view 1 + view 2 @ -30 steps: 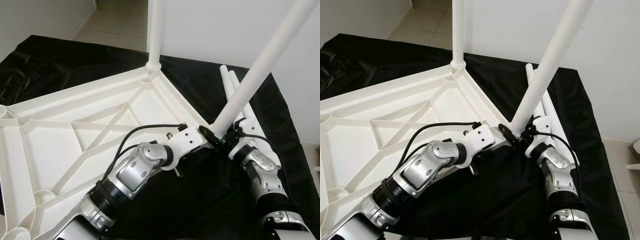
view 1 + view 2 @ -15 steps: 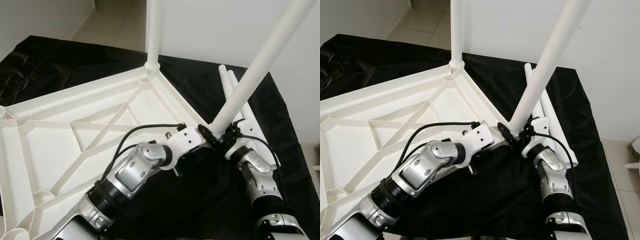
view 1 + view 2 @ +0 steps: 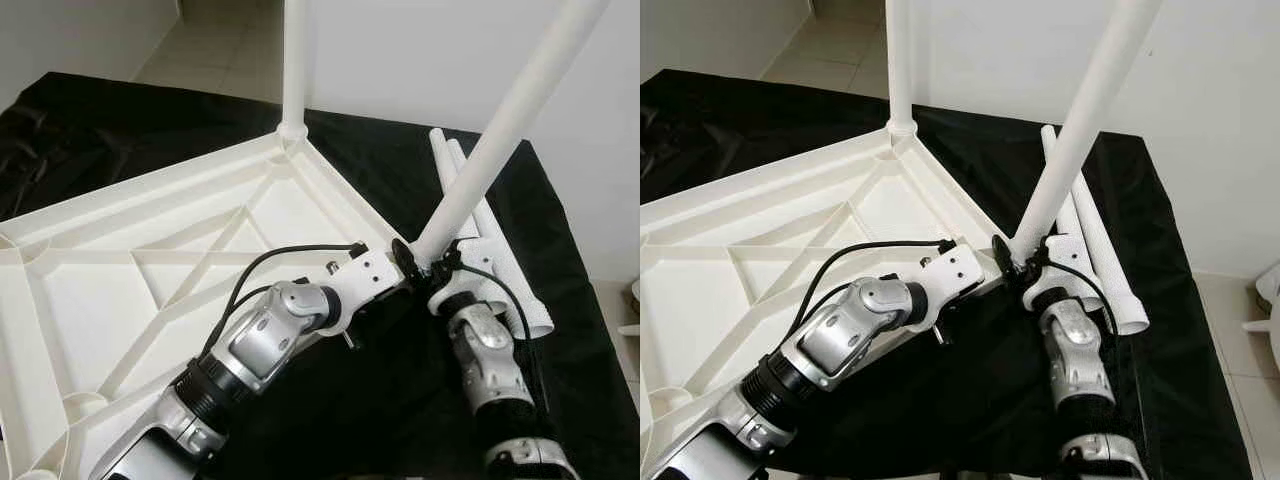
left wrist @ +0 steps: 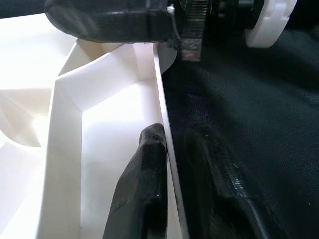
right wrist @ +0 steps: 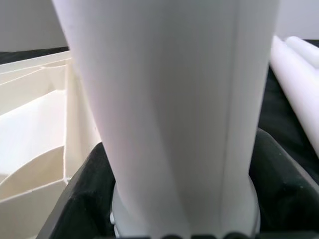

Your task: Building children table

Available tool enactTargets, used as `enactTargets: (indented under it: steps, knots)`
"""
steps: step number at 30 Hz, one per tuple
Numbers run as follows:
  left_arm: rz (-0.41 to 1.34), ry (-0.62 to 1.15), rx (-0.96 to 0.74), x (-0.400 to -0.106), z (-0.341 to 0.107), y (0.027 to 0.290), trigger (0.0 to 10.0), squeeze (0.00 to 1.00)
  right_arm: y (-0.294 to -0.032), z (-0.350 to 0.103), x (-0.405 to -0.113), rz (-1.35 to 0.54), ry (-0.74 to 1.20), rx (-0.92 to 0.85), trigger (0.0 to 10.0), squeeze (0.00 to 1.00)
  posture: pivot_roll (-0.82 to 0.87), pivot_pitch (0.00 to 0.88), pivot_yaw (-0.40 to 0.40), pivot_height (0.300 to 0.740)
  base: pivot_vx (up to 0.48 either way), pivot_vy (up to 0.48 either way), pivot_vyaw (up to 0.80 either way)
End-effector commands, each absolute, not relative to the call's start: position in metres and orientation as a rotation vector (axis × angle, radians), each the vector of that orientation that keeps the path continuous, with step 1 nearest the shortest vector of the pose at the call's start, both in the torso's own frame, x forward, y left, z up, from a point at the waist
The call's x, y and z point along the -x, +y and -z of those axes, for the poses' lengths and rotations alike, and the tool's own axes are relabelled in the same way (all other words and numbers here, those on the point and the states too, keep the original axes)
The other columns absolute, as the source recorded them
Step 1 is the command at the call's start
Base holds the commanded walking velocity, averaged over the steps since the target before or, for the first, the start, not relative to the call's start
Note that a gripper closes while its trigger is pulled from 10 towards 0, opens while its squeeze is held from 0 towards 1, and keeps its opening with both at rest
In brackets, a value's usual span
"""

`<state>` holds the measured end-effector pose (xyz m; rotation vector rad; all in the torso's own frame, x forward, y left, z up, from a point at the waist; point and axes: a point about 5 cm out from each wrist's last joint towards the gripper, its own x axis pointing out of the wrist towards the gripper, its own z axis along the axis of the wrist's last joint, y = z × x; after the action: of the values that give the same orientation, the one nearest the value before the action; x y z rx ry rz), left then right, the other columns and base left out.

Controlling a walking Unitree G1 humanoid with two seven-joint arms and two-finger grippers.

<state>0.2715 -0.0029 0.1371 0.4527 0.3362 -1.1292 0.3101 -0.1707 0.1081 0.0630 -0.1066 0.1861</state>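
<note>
White moulded plastic tabletop (image 3: 150,260), ribbed underside up, lies on black cloth (image 3: 380,400) spread over a work table.

Upright white plastic leg (image 3: 294,60) seated in tabletop's far corner socket.

Second long white plastic leg (image 3: 490,140), tilted, foot end at the near-right corner of the tabletop, top leaning away to the right.

Right tool (image 3: 432,268): black fingers (image 5: 75,199) clamped either side of the tilted leg near its base; wrist view has the leg between both fingers w/ tabletop ribs beside it.

Left tool (image 4: 169,174): reaches across to the same corner, fingers (image 4: 144,184) pinched on the thin rim of the tabletop, one inside the rim, one outside over the cloth.

Two spare white plastic legs (image 3: 480,230) lying side by side on the cloth, just right of the tabletop, behind the right arm.

Pale tiled floor (image 3: 220,50) and white wall (image 3: 420,50) beyond the cloth.
</note>
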Motion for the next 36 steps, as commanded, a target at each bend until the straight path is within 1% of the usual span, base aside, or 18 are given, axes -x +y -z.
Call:
enactTargets:
  steps: [1,3,5,8,10,13,15,17,23,24,25,26,32,34,35,36]
  knots:
    - [1.216,0.508,-0.444,-0.254,-0.105,-0.005,10.0,0.00,-0.169,-0.098,-0.309,-0.091,-0.038,-0.107,10.0,0.00,0.04,0.088,-0.061,0.740,0.000,0.000,0.00]
    - [1.216,0.508,-0.444,-0.254,-0.105,-0.005,10.0,0.00,-0.164,-0.100,-0.308,-0.065,-0.045,-0.108,10.0,0.00,0.04,0.088,-0.061,0.740,0.000,0.000,0.00]
    - [1.217,0.509,-0.443,-0.254,-0.104,-0.005,10.0,0.00,-0.154,-0.104,-0.308,-0.032,-0.073,-0.113,10.0,0.00,0.04,0.085,-0.064,0.740,0.000,0.000,0.00]
    - [1.218,0.509,-0.443,-0.253,-0.104,-0.006,10.0,0.00,-0.148,-0.105,-0.308,-0.014,-0.066,-0.126,10.0,0.00,0.04,0.081,-0.067,0.740,0.000,0.000,0.00]
    - [1.218,0.510,-0.440,-0.253,-0.104,-0.006,10.0,0.00,-0.136,-0.106,-0.308,0.008,-0.060,-0.129,10.0,0.00,0.04,0.079,-0.070,0.740,0.000,0.000,0.00]
    - [1.217,0.511,-0.438,-0.253,-0.103,-0.007,10.0,0.00,-0.129,-0.107,-0.305,0.014,-0.060,-0.122,10.0,0.00,0.04,0.079,-0.071,0.740,0.000,0.000,0.00]
    - [1.217,0.511,-0.437,-0.252,-0.103,-0.007,10.0,0.00,-0.128,-0.107,-0.304,0.014,-0.059,-0.120,10.0,0.00,0.04,0.080,-0.071,0.740,0.000,0.000,0.00]
    - [1.218,0.512,-0.436,-0.252,-0.103,-0.007,10.0,0.00,-0.134,-0.105,-0.305,0.038,-0.047,-0.104,10.0,0.00,0.04,0.080,-0.070,0.740,0.000,0.000,0.00]
    - [1.222,0.512,-0.435,-0.252,-0.103,-0.007,10.0,0.00,-0.137,-0.107,-0.305,0.040,-0.053,-0.109,10.0,0.00,0.03,0.080,-0.070,0.740,0.000,0.000,0.00]
    - [1.223,0.512,-0.435,-0.251,-0.103,-0.007,10.0,0.00,-0.136,-0.108,-0.304,0.024,-0.066,-0.126,10.0,0.84,0.03,0.079,-0.071,0.740,0.000,0.000,0.00]
    - [1.223,0.512,-0.435,-0.251,-0.103,-0.007,10.0,0.00,-0.136,-0.108,-0.304,0.024,-0.066,-0.126,10.0,0.84,0.03,0.079,-0.071,0.740,0.000,0.000,0.00]
    - [1.223,0.512,-0.435,-0.251,-0.103,-0.007,10.0,0.00,-0.134,-0.109,-0.302,0.002,-0.074,-0.140,10.0,1.00,0.03,0.079,-0.071,0.740,0.000,0.000,0.00]
    - [1.220,0.512,-0.434,-0.251,-0.103,-0.007,10.0,0.00,-0.132,-0.113,-0.300,-0.026,-0.107,-0.137,10.0,1.00,0.04,0.084,-0.072,0.740,0.000,0.000,0.00]
    - [1.218,0.513,-0.433,-0.251,-0.103,-0.006,10.0,0.00,-0.135,-0.115,-0.300,-0.037,-0.114,-0.136,10.0,1.00,0.04,0.084,-0.072,0.740,0.000,0.000,0.00]
    - [1.217,0.514,-0.432,-0.251,-0.103,-0.006,10.0,0.00,-0.138,-0.116,-0.300,-0.059,-0.126,-0.138,10.0,0.98,0.04,0.088,-0.070,0.740,0.000,0.000,0.00]
    - [1.216,0.515,-0.432,-0.251,-0.103,-0.006,10.0,0.00,-0.140,-0.117,-0.300,-0.076,-0.133,-0.142,10.0,0.98,0.04,0.088,-0.070,0.740,0.000,0.000,0.00]
